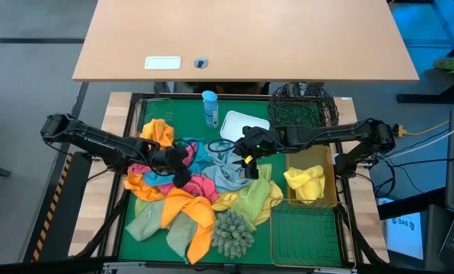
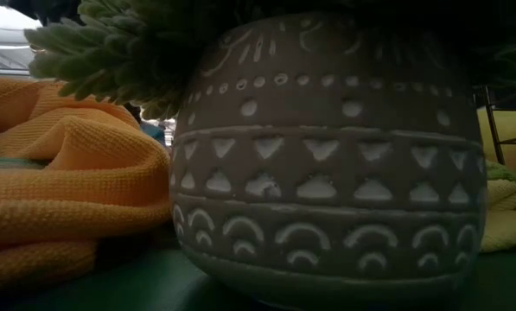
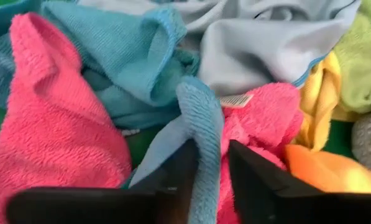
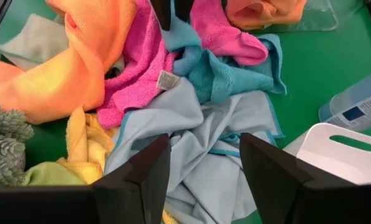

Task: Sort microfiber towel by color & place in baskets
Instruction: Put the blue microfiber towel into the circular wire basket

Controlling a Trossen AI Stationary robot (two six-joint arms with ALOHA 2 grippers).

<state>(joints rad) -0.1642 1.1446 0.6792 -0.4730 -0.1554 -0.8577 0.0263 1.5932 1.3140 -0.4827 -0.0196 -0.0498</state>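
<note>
Towels lie heaped on the green mat [image 1: 147, 114] of the bench, and a fold of one teal towel [image 3: 201, 130] stands up between the two dark fingers [image 3: 253, 180] of the left tool [image 1: 182, 157]; the fingers stand narrow on either side of the fold, but whether they truly pinch it cannot be told. The left arm [image 1: 97, 141] reaches in low from the left edge, its tool down in the middle of the heap, with a pink towel [image 3: 48, 137] just beside the teal one and a grey towel [image 3: 266, 43] behind it. The right arm [image 1: 325, 135] stretches in from the right, its tool [image 1: 249, 161] hanging over the grey towel with fingers [image 4: 141, 174] spread apart and nothing between them. Orange towels [image 1: 188, 209] and pale green ones [image 1: 255, 199] spread toward the front of the heap, and a yellow towel [image 1: 306, 181] already sits in the gold wire basket [image 1: 329, 199] on the right. A round black mesh basket [image 1: 303, 106] and a white tub [image 1: 238, 122] stand behind, the tub partly covered by the right arm. In the low view a patterned pot [image 2: 327, 164] fills almost everything, hiding both tools, with an orange towel to its left and yellow-green towels and dark basket wire to its right.
</note>
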